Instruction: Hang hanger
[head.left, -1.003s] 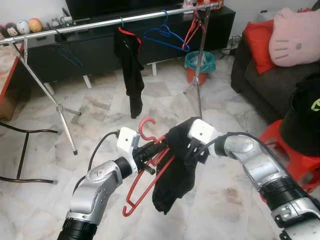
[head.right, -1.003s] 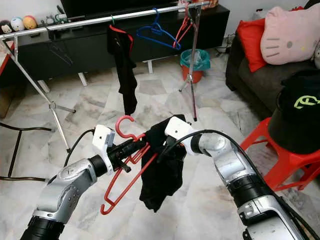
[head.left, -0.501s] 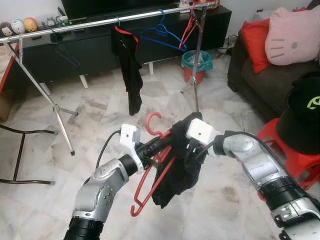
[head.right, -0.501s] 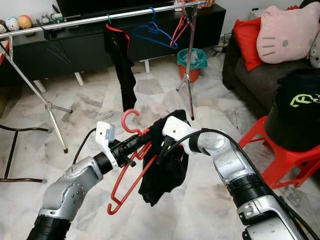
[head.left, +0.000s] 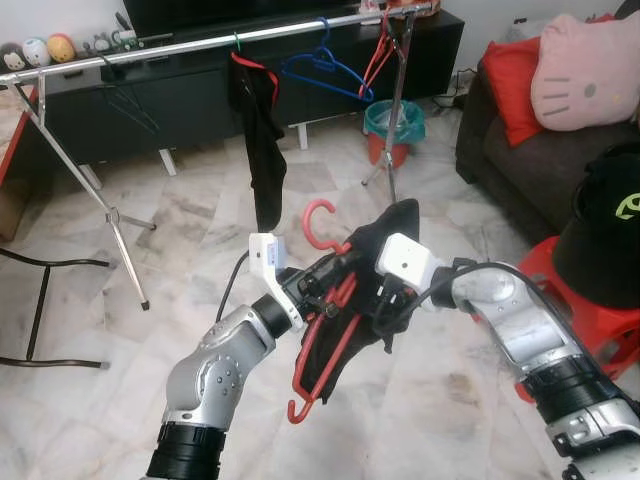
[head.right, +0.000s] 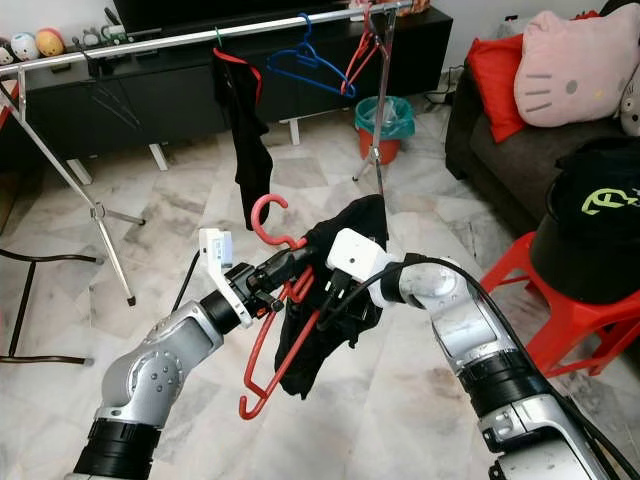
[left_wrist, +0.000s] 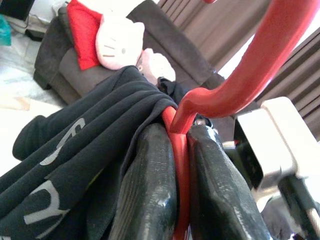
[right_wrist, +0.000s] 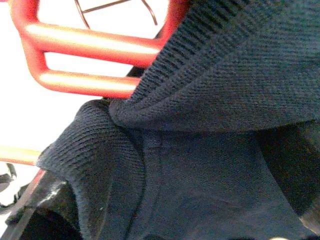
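Note:
A red plastic hanger (head.left: 309, 221) with a black garment (head.left: 375, 245) draped over it hangs in mid-air before me. My left gripper (head.left: 325, 280) is shut on the hanger's neck just below the hook; the left wrist view shows both fingers (left_wrist: 150, 190) pinching the red stem (left_wrist: 235, 85). My right gripper (head.left: 385, 305) is buried in the garment's folds, and knitted dark cloth (right_wrist: 200, 165) lies over it beside a red hanger bar (right_wrist: 90, 45). The silver clothes rail (head.left: 200, 45) runs across the back, well beyond the hook.
On the rail hang a black garment (head.left: 262, 140), a blue hanger (head.left: 325, 70) and red hangers (head.left: 380, 55). The rack's tripod legs (head.left: 120, 215) stand left and centre. A teal bin (head.left: 400, 125), a dark sofa (head.left: 530, 150) and a red stool (head.left: 590, 310) lie to the right.
Both arms have lifted the hanger and garment higher and further forward. The hook now stands higher, and the garment's corner is pulled up over the right wrist.

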